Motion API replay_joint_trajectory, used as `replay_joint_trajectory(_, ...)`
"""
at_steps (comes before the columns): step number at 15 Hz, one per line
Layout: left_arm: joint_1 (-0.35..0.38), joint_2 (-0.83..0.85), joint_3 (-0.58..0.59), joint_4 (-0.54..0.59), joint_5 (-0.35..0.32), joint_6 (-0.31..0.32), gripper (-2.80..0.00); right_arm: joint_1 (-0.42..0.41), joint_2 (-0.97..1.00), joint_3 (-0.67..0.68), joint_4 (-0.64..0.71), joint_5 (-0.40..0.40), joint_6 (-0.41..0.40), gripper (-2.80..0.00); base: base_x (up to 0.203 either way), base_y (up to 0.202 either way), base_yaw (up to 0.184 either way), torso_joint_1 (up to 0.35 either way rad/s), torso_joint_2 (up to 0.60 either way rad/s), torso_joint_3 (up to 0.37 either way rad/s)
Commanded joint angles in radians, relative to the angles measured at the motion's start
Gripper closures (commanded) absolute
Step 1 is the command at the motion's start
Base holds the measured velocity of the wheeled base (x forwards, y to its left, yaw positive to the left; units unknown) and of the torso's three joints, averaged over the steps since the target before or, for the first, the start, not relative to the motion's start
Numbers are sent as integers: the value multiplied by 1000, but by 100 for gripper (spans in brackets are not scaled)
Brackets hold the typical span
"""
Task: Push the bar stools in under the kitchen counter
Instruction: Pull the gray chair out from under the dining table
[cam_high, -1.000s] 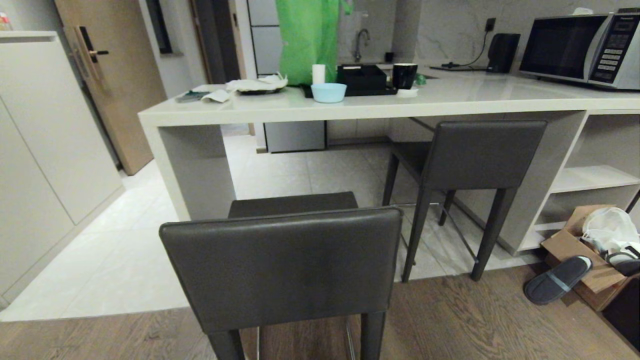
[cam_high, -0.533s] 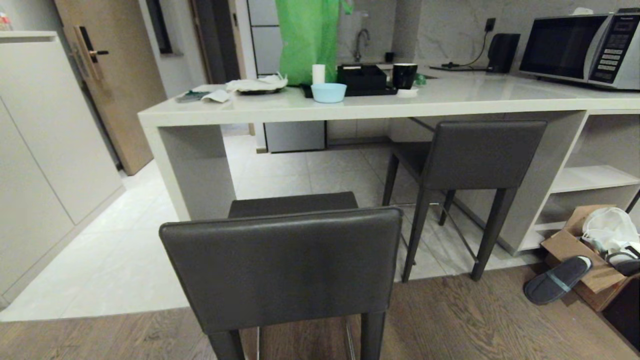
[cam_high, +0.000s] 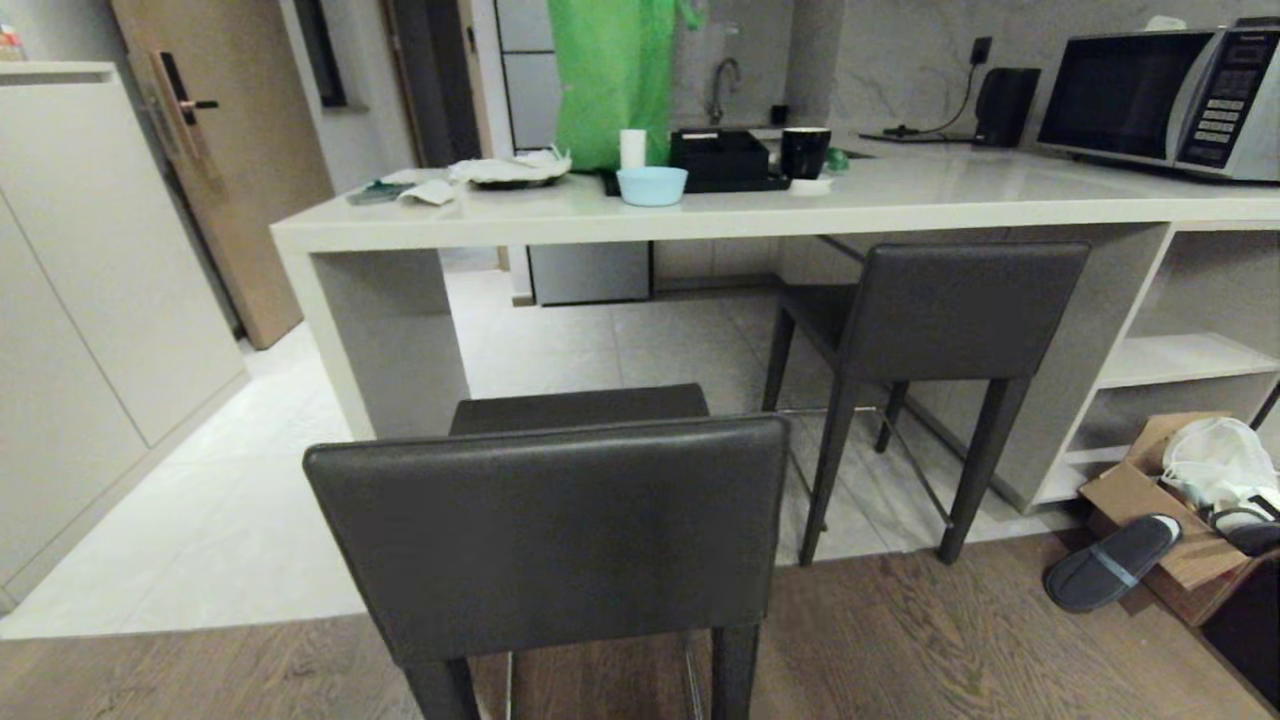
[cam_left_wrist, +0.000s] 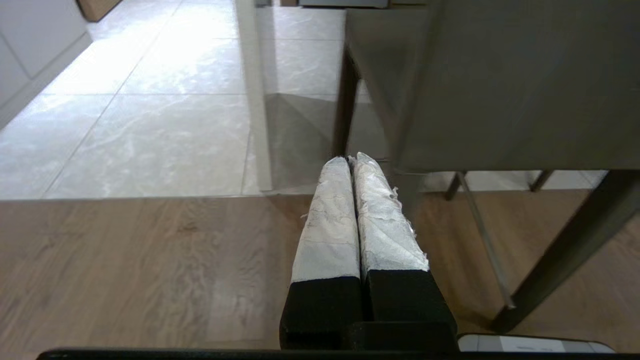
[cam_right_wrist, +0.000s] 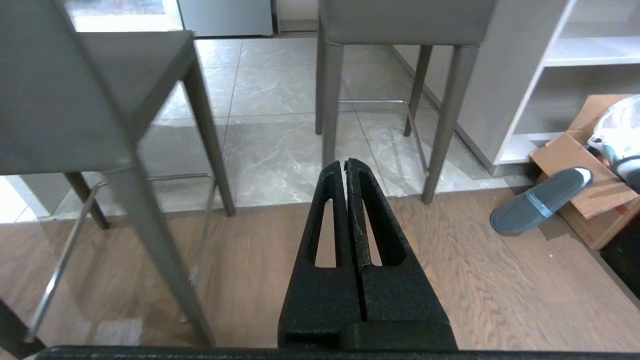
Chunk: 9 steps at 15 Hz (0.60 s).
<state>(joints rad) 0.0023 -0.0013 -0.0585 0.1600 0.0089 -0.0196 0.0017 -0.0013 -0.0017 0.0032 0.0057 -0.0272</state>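
Observation:
Two dark grey-brown bar stools stand before the off-white kitchen counter (cam_high: 900, 205). The near stool (cam_high: 550, 530) stands out on the wood floor, its backrest right in front of me, its seat short of the counter edge. The far stool (cam_high: 960, 305) sits at the right with its seat partly under the slab. Neither arm shows in the head view. My left gripper (cam_left_wrist: 352, 160) is shut with nothing in it, low beside the near stool (cam_left_wrist: 500, 85). My right gripper (cam_right_wrist: 345, 164) is shut and empty too, between the near stool (cam_right_wrist: 75, 100) and the far stool (cam_right_wrist: 405, 20).
A cardboard box (cam_high: 1150, 500) with bags and a grey slipper (cam_high: 1110, 562) lie on the floor at the right, below the counter's open shelves (cam_high: 1180, 355). The counter carries a blue bowl (cam_high: 652, 185), a black tray, a mug and a microwave (cam_high: 1160, 95). A tall cream cabinet (cam_high: 90, 300) stands left.
The whole head view has shifted slightly; the near stool's backrest sits a little further left in the picture. Nothing else has visibly moved.

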Motion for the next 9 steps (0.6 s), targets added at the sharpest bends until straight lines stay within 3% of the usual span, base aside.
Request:
replay_joint_trajectory(1, 1, 1, 0, 1, 0, 0, 0, 0, 1, 0, 0, 0, -2, 0, 0, -193, 0, -2, -1, 2)
replay_joint_trajectory(9, 1, 1, -1, 1, -1, 0, 0, 0, 1, 0, 0, 2, -2, 0, 0, -195, 1, 2, 3, 1)
